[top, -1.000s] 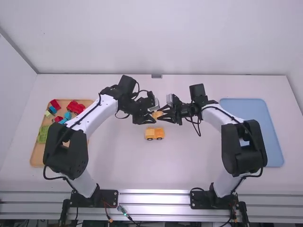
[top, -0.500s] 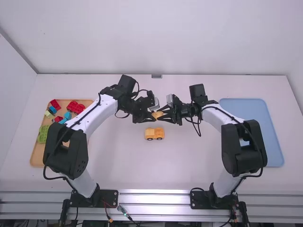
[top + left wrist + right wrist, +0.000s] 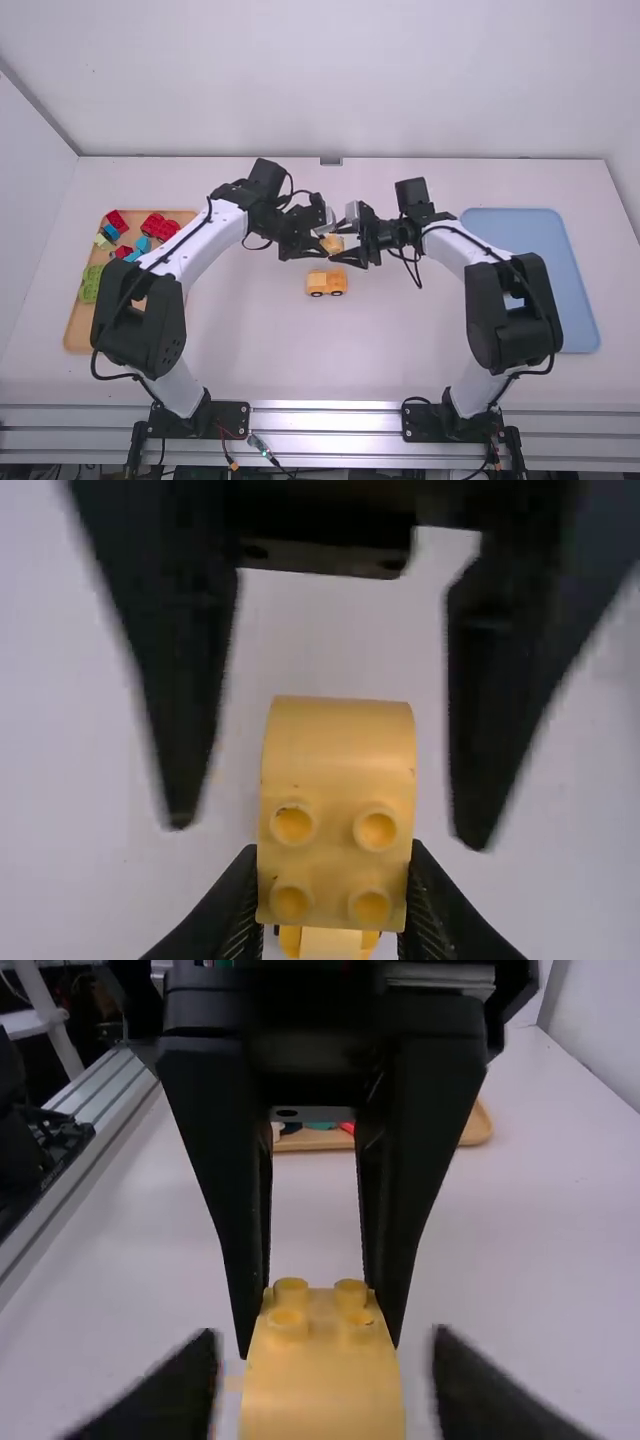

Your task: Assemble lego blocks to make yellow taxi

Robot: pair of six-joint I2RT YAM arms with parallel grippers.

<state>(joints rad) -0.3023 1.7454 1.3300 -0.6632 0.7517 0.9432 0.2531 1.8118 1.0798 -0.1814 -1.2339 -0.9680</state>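
My left gripper [image 3: 321, 244] is shut on a yellow curved block [image 3: 333, 243] above the table's middle. My right gripper [image 3: 340, 243] faces it from the other side, open, a finger on each side of the block. Below them on the table stands a yellow wheeled piece [image 3: 326, 283]. In the left wrist view my left gripper [image 3: 333, 850] holds the block [image 3: 338, 825], its four-studded face in sight; part of the wheeled piece [image 3: 330, 942] shows beneath. In the right wrist view my right gripper [image 3: 325, 1344] has blurred, spread fingers beside the block [image 3: 322, 1385].
An orange tray [image 3: 78, 328] with red, blue and green blocks lies at the left, partly under the left arm. At the right, a blue tray [image 3: 560, 300] lies partly beneath the right arm.
My right gripper has moved slightly left, and its fingers have spread wider around the block. The left arm and the wheeled piece have stayed in place.
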